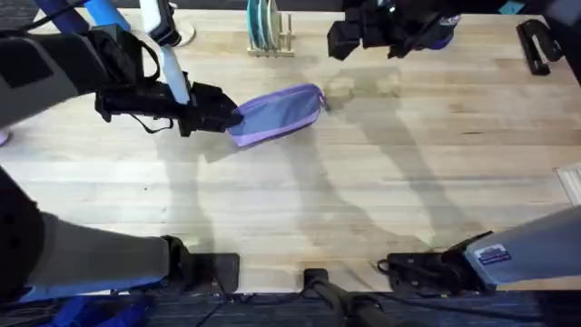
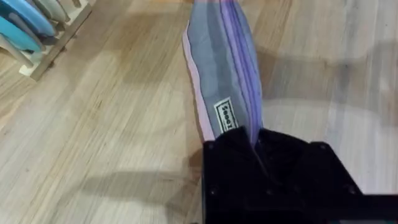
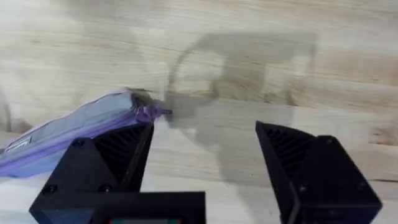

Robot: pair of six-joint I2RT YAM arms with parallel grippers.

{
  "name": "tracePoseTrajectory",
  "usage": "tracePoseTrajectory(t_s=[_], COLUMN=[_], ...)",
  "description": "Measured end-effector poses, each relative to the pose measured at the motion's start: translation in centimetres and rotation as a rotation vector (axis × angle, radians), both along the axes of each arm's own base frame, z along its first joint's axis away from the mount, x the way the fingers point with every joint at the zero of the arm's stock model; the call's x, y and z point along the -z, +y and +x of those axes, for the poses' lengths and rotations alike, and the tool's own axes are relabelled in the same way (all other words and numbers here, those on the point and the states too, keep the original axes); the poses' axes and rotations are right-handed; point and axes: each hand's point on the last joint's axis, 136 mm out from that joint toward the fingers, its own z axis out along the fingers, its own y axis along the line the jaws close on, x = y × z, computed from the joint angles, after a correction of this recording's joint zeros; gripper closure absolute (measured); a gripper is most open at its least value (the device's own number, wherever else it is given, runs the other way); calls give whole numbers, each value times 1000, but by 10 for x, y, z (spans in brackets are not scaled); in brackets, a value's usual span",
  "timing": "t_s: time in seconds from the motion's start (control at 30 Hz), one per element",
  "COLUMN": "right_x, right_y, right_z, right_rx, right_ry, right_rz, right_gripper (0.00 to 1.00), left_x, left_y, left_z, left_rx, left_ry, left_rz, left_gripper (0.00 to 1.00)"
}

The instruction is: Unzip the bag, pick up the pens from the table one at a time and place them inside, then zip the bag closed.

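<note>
The lavender bag [image 1: 283, 113] lies on the table [image 1: 363, 182], toward the back and left of centre. My left gripper [image 1: 218, 115] is shut on the bag's left end; in the left wrist view the bag [image 2: 221, 68] stretches away from the black fingers [image 2: 236, 146] pinching it beside a small label. My right gripper [image 1: 338, 41] hovers open, beyond and to the right of the bag's other end. In the right wrist view the bag [image 3: 74, 130] and its zipper end [image 3: 155, 112] sit by one of the spread fingers [image 3: 124, 149]. The pens are out of view.
A wooden rack with blue plates [image 1: 267, 32] stands at the back, left of my right gripper. A black stapler [image 1: 536, 45] lies at the back right corner. A white round object [image 1: 182, 36] sits at the back left.
</note>
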Motion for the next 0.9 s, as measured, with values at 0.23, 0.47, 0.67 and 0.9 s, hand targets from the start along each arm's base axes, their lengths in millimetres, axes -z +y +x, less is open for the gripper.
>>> tracePoseTrajectory(t_s=[0.23,0.47,0.67,0.9], right_x=[-19,-22,-22,-46], right_y=[-3,-6,-6,-1], right_z=[-6,-14,-15,-27], right_rx=[-10,-14,-31,-142], right_ry=[-37,-26,-23,-77], right_rz=[5,-2,-12,-46], right_gripper=[6,5,5,5], left_x=[0,0,0,7], left_y=[0,2,2,8], left_z=[0,0,0,-2], left_rx=[0,-8,-9,-52], left_ry=[-1,4,5,80], left_rz=[1,-2,0,46], left_gripper=[890,16,8,6])
